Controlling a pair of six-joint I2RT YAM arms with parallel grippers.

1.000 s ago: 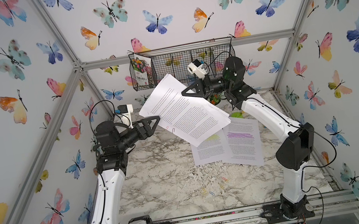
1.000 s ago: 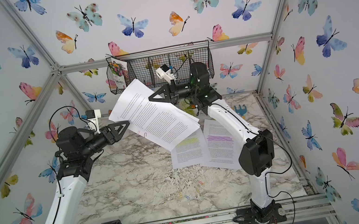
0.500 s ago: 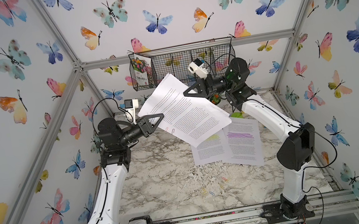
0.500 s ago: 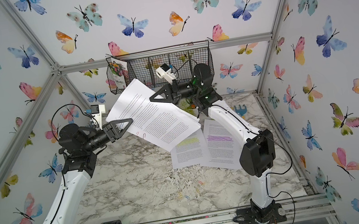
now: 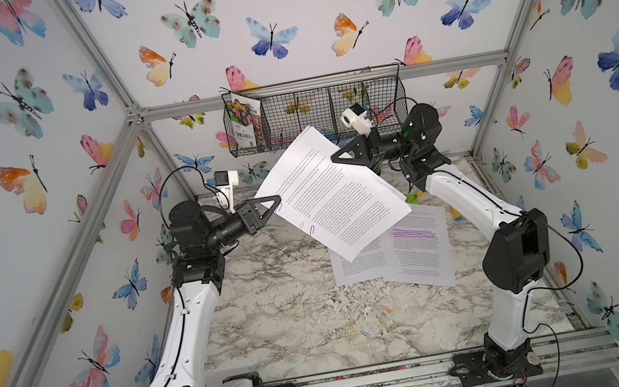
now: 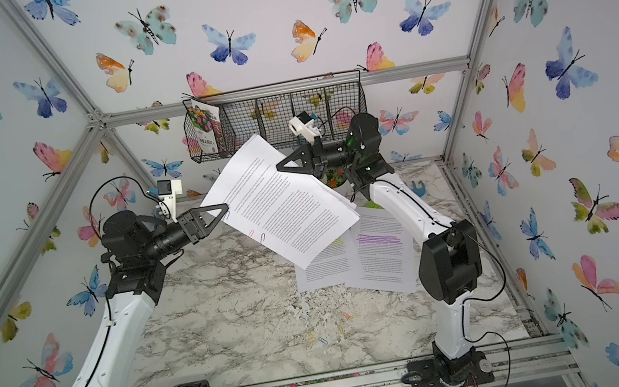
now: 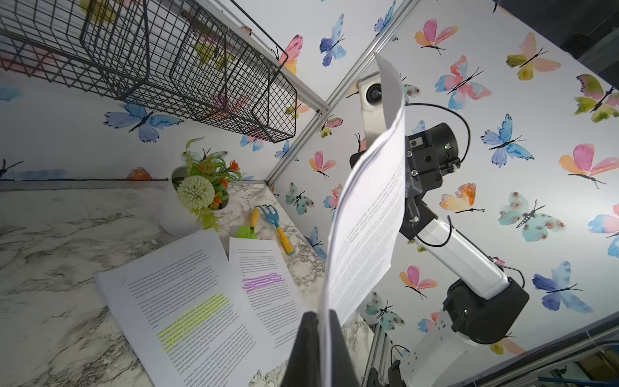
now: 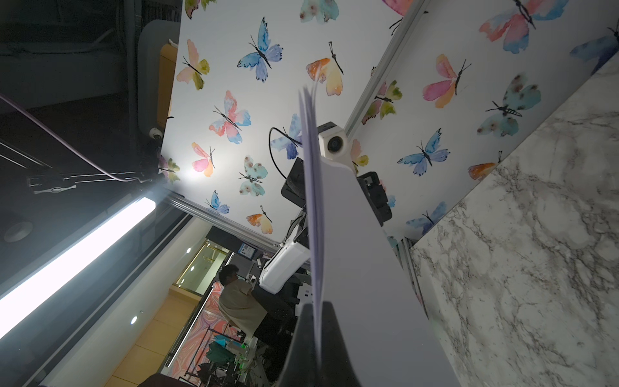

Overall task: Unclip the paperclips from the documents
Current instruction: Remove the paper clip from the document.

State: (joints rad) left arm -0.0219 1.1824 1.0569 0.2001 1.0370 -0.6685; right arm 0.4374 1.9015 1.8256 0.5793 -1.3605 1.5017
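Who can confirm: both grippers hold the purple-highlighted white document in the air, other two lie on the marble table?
No: the lifted white document is unhighlighted. The purple-highlighted document lies on the marble table beside the yellow-highlighted document, as the left wrist view shows.

Held document (image 5: 333, 195) is stretched through mid-air from left pincer (image 5: 278, 198) to right pincer (image 5: 333, 157), walling off the centre. Wire basket (image 5: 312, 118) hangs close behind its top corner. Below, yellow-marked document (image 5: 357, 267) and purple-marked document (image 5: 423, 256) cover the right of the surface (image 5: 271, 306). The left side is open, and loose paperclips (image 5: 366, 333) dot the front.
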